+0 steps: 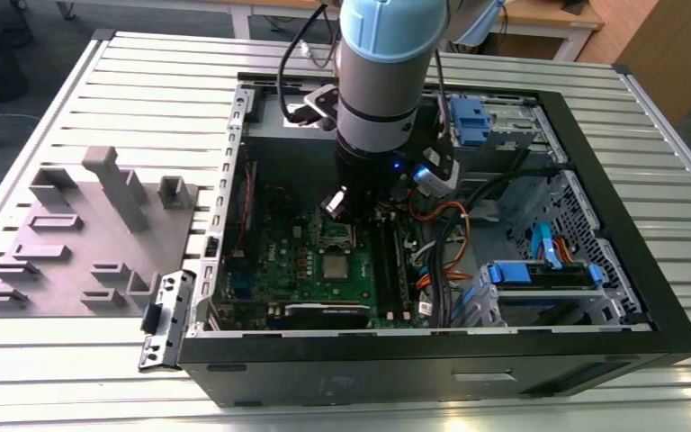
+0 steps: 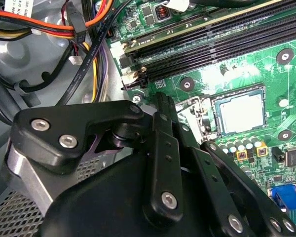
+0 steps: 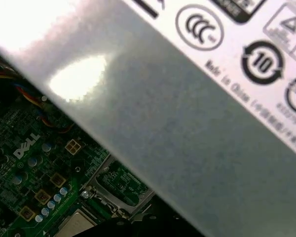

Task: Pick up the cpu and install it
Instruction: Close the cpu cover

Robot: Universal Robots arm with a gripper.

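Pick-up step judged in hand, not yet done: the gripper [image 1: 336, 203], fully closed, hangs near the socket [image 1: 337, 236], while the cpu [image 1: 337, 267] lies flat just beside that socket, so the grasp calls for squaring up directly over it.

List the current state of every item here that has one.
cpu: lying flat, metal top up, not gripped.
metal socket frame: open, beside the cpu.
computer case: on its side, panel off, inside exposed.
gripper: inside the case, above the green board, clear of the cpu.
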